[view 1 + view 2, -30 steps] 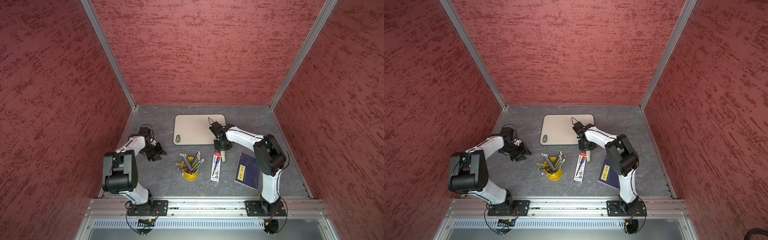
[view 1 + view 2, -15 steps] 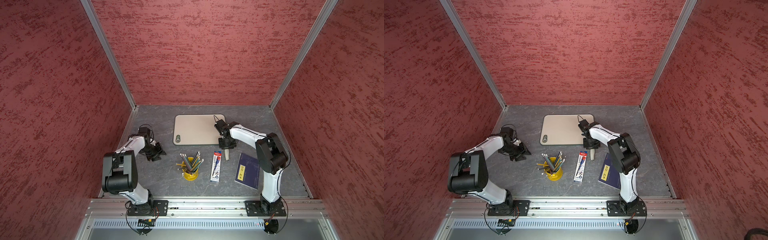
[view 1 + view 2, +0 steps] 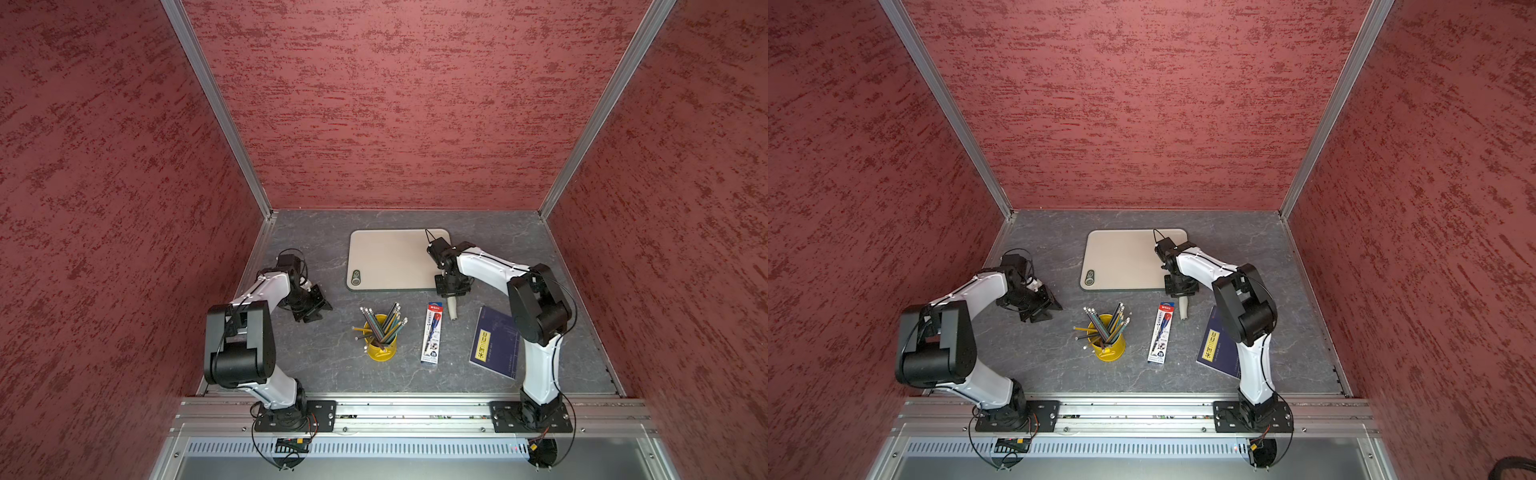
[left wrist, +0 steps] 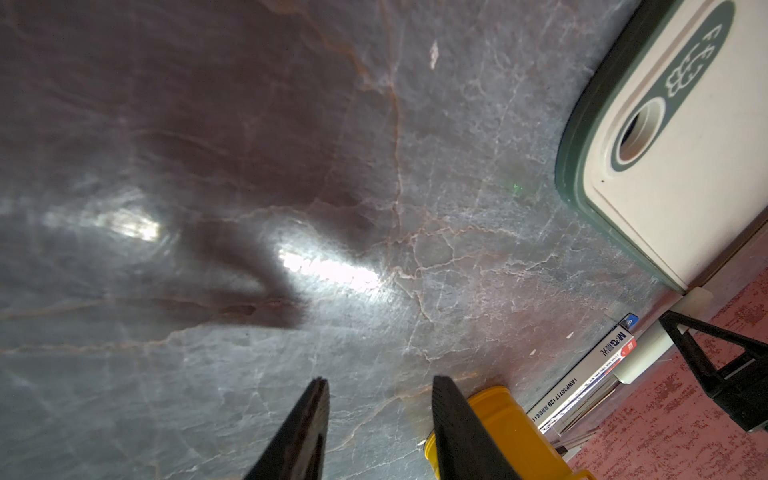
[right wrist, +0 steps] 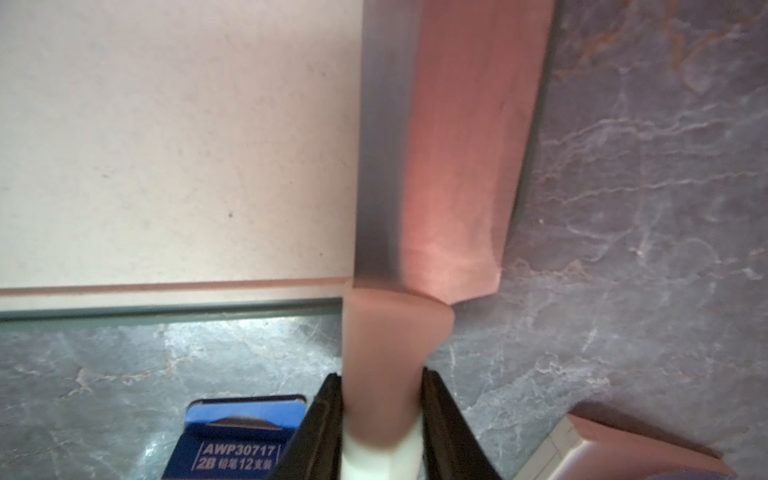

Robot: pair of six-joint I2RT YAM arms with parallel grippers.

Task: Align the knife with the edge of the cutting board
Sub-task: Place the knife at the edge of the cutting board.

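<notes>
Pinching knife [image 5: 436,166] by off-white handle in right gripper [image 5: 382,386]; laying broad grey blade along cutting board [image 5: 166,145] edge; holding left gripper [image 4: 380,382] parted.

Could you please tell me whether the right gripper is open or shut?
Shut on the knife: in the right wrist view the right gripper has its black fingers pressed against both sides of the off-white handle.
</notes>
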